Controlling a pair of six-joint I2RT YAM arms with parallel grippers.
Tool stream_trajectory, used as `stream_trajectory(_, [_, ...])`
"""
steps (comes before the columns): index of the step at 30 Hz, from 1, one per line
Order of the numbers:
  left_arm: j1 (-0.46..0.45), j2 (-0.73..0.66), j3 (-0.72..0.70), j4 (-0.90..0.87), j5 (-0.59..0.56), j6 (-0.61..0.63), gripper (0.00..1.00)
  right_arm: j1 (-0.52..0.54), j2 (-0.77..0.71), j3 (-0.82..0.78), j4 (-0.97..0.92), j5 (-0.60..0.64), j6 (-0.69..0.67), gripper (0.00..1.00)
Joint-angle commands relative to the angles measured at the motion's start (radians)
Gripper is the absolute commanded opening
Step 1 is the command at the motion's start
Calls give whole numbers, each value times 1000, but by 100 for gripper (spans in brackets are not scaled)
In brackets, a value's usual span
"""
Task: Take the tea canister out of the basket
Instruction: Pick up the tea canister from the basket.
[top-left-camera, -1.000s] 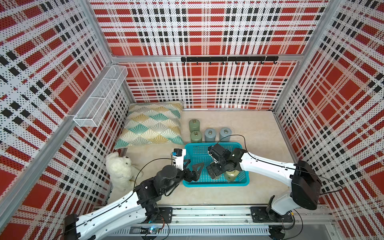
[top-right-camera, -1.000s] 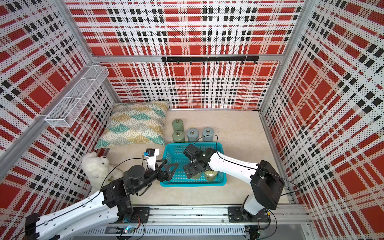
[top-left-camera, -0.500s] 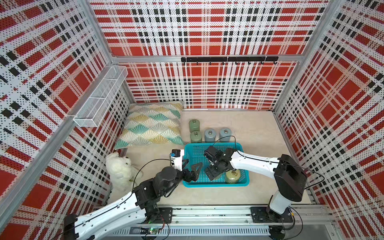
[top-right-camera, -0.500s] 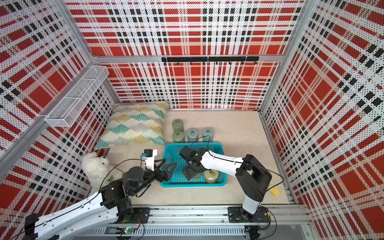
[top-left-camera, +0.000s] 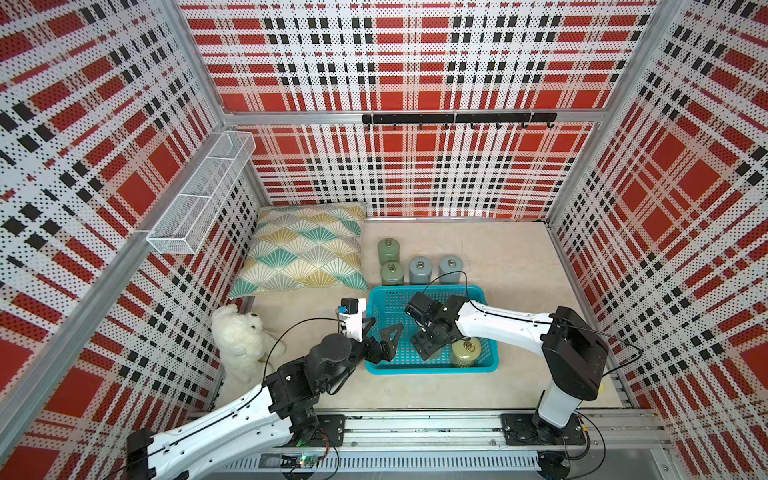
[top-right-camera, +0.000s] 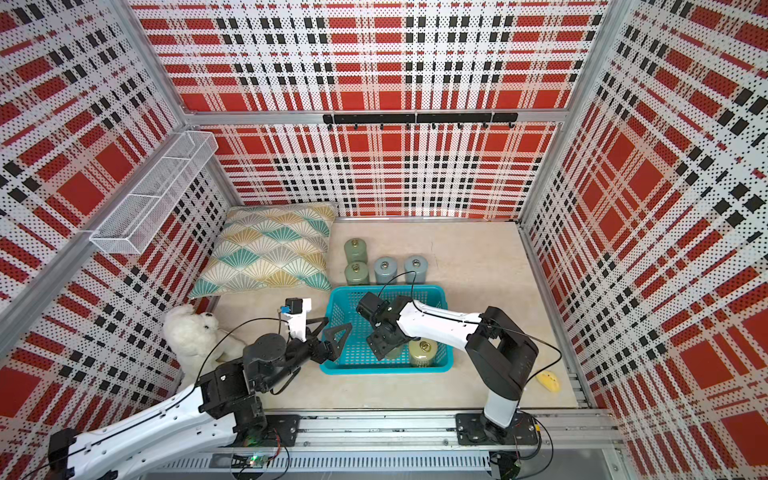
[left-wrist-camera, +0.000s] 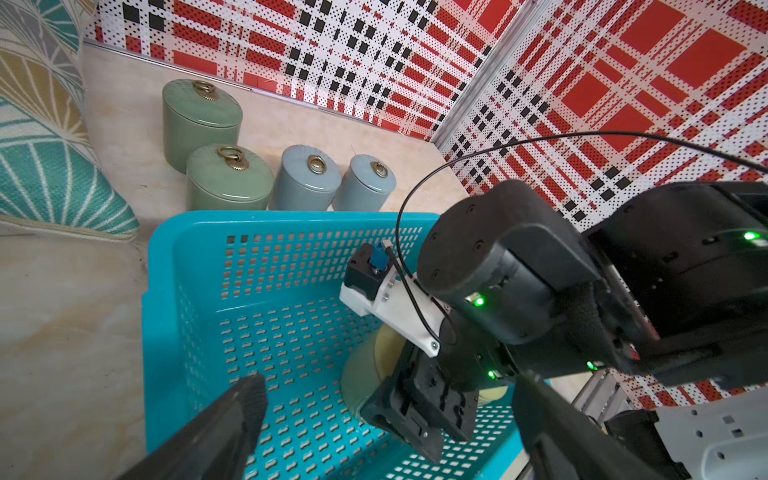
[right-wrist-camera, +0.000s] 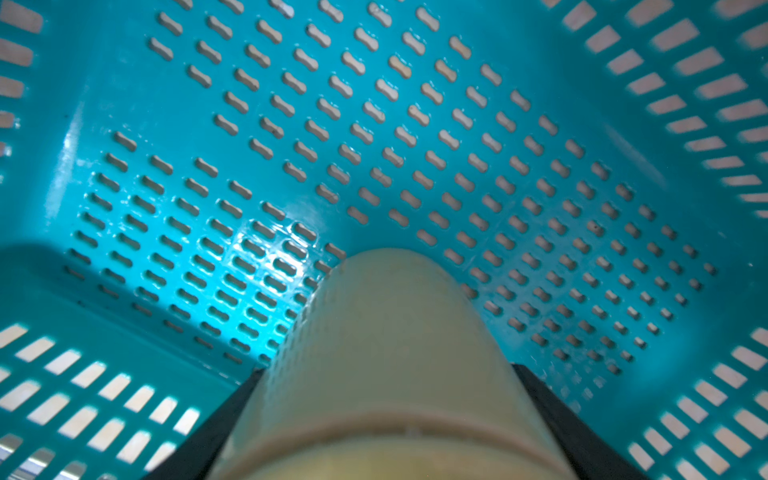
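The right wrist view cropped the tea canister (right-wrist-camera: 386, 353) at its lid; in both top views the right gripper (top-left-camera: 430, 347) hid most of it, at six o'clock in the basket (top-left-camera: 432, 368).

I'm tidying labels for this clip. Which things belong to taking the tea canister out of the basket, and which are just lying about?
Job: tea canister, tilted in the right gripper; basket; second canister upright in it.
Lying about: four canisters behind the basket; pillow; plush toy; wire rack; hook rail; small yellow object.
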Motion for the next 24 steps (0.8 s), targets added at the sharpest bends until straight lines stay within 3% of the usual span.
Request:
stream_trajectory(1, [-6,-7,25,-18,-23,-2,99,11,-57,40,-57,20,24,71])
stream_trajectory(13, [-4,-38,28,-33,-81,-14,99,-8,-109,192,-133,55,11,70])
stream_trajectory(24, [-5,-78,-8,15,-111,-18,99,-152,-51,450,-184,38,-18,70])
